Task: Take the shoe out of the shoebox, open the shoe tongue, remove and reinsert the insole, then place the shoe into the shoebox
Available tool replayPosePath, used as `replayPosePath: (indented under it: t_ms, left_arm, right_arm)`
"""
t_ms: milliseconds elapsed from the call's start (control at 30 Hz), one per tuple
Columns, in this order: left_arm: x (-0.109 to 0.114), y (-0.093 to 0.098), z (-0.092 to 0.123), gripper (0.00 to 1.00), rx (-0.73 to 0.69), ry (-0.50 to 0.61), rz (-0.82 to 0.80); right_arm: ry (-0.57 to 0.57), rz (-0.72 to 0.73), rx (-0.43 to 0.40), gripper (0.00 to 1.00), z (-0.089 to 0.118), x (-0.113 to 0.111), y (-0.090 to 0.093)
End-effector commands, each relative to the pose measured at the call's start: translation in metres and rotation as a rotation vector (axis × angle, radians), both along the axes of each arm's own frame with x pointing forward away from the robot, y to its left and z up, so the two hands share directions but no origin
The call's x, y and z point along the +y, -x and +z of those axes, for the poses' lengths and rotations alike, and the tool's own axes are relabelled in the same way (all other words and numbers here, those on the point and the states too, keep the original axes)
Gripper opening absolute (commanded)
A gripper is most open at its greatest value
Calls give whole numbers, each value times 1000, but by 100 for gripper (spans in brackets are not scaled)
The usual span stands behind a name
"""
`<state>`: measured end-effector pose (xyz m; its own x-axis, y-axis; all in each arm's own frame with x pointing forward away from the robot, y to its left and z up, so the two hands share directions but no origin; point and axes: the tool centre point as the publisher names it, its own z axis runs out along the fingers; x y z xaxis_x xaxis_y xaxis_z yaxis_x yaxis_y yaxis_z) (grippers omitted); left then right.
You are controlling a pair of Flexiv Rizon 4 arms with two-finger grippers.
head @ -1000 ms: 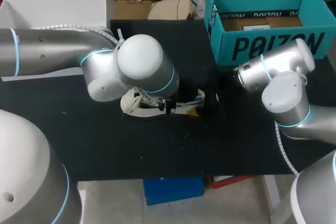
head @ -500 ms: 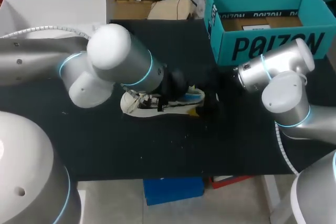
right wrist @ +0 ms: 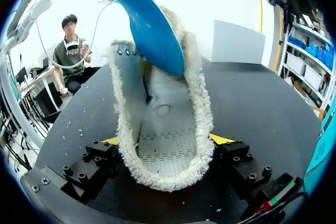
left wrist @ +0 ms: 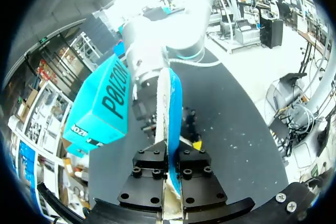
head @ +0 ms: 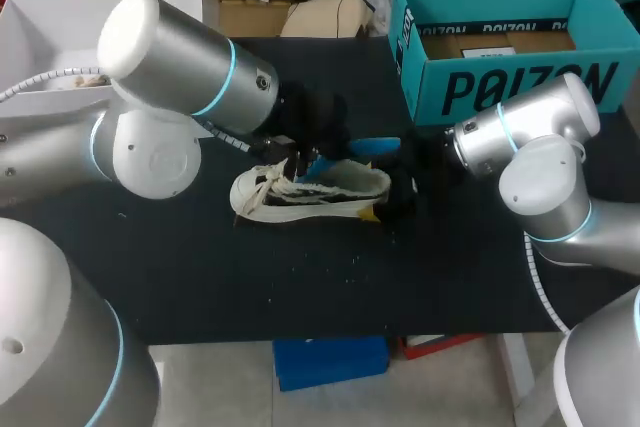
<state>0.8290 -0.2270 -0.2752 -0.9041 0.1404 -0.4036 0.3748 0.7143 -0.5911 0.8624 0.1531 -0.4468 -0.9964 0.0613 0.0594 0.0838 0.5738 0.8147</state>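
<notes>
Rising since a second ago, the thin blue foam insole (head: 374,146) is clearing the cream fleecy shoe (head: 300,194), which is lying on the black bench (head: 200,277). While the left end effector (left wrist: 169,174) is pinching the insole, the right end effector (right wrist: 167,141) is clamping the heel. Such an edgewise pinch is risking a slip or twist.

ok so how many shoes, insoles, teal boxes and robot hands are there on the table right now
shoe: 1
blue insole: 1
teal shoebox: 1
robot hands: 2 (left hand, right hand)
total: 5
</notes>
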Motion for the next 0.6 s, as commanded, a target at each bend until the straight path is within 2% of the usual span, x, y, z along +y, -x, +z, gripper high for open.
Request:
replayPosePath:
  t_ms: [33, 200, 367, 600]
  left_arm:
    - [-3, 3, 31, 0, 10, -16, -13]
    - [-8, 4, 71, 0, 71, 9, -55]
    - [-2, 8, 115, 0, 116, 42, -178]
    - [-2, 8, 115, 0, 116, 42, -178]
  right_arm:
    - [1, 0, 2, 0, -2, 0, -2]
    - [1, 0, 2, 0, -2, 0, -2]
    - [1, 0, 2, 0, -2, 0, -2]
    - [1, 0, 2, 0, -2, 0, -2]
